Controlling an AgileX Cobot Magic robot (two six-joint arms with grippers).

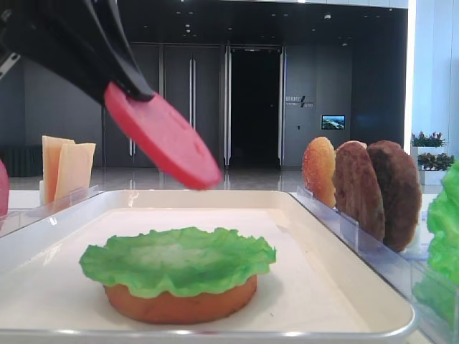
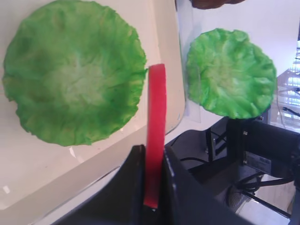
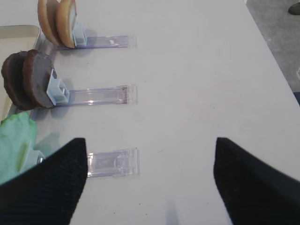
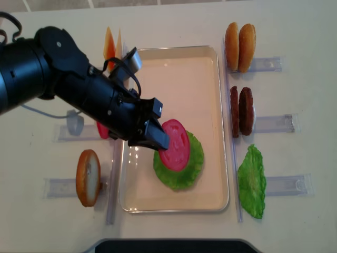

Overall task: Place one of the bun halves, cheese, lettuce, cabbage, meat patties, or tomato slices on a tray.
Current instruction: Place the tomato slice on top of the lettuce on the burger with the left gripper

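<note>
Left gripper (image 4: 158, 138) clamped on tomato (image 4: 175, 144), tilted above lettuce (image 4: 180, 159) near tray (image 4: 221, 126) centre. Released tilted, could slide off toward 3 o'clock. Right gripper (image 3: 150, 178) apart, empty.

Left end effector (image 4: 157, 138) grips tomato slice (image 4: 175, 144) (above lettuce (image 4: 181, 167)).

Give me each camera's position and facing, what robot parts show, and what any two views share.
Exterior high: low at the tray edge, looking level across it; left gripper holds a tomato slice.
Right wrist: above the table, looking down at patties and buns in racks; right gripper open.
Left wrist: looks down along the pinched slice at lettuce.
Overhead realsense: straight down; left arm shows.
Shared: exterior high and overhead both show the slice over the lettuce.
</note>
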